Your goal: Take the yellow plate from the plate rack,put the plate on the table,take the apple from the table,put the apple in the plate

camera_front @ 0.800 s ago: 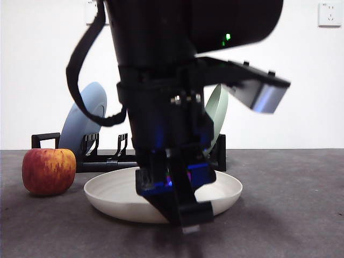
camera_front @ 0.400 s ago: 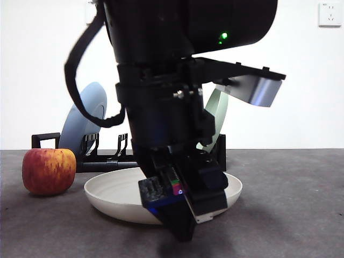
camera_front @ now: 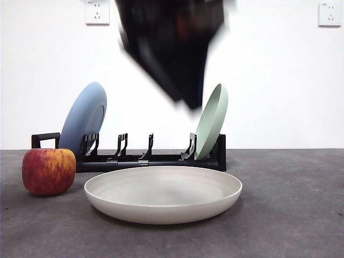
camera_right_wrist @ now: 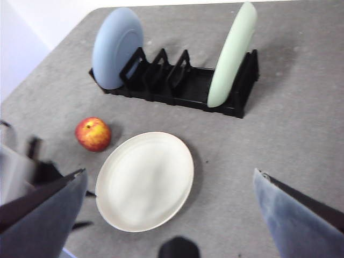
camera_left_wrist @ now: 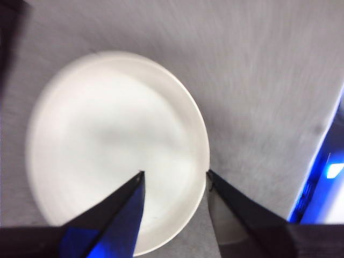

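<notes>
The yellow plate [camera_front: 163, 193] lies flat on the bench [camera_front: 290, 215], low in the middle of the front view. The apple [camera_front: 48, 171] sits just left of it. Behind them stands the plate rack [camera_front: 150, 159]. The left hand [camera_left_wrist: 174, 174] hangs above the plate, open and holding nothing. The right hand [camera_right_wrist: 169, 180] is open wide and holding nothing too.

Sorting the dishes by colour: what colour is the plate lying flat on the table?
Cream, off-white: the wide shallow matte plate, clearest in the right wrist view.
</notes>
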`<state>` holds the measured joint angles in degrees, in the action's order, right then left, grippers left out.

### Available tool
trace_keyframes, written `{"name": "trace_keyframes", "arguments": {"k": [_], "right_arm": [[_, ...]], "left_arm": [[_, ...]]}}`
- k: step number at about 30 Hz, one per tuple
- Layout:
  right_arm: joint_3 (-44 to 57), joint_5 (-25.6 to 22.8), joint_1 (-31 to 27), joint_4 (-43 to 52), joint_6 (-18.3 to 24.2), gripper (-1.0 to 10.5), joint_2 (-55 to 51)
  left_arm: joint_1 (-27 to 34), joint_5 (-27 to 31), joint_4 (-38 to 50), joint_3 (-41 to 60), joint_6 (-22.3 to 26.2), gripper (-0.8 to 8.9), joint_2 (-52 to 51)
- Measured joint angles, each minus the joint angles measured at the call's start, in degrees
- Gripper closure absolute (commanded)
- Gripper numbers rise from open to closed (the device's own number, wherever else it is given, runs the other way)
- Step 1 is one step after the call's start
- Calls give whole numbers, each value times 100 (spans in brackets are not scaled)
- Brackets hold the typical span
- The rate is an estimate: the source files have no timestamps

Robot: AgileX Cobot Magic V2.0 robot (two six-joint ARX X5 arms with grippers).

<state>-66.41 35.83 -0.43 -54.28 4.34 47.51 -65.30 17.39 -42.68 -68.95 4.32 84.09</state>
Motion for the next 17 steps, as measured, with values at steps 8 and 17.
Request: {"name": "trace_keyframes", "arguments": {"k": [8,17], "right_arm": [[0,581,264,280,-24,412,356],[-2,319,1775,1613,-442,411,1226]], "left_arm": [[339,33,-402,-48,-872,634,-2288],[444,905,-1209,-48,-1808,820,-4170]]}}
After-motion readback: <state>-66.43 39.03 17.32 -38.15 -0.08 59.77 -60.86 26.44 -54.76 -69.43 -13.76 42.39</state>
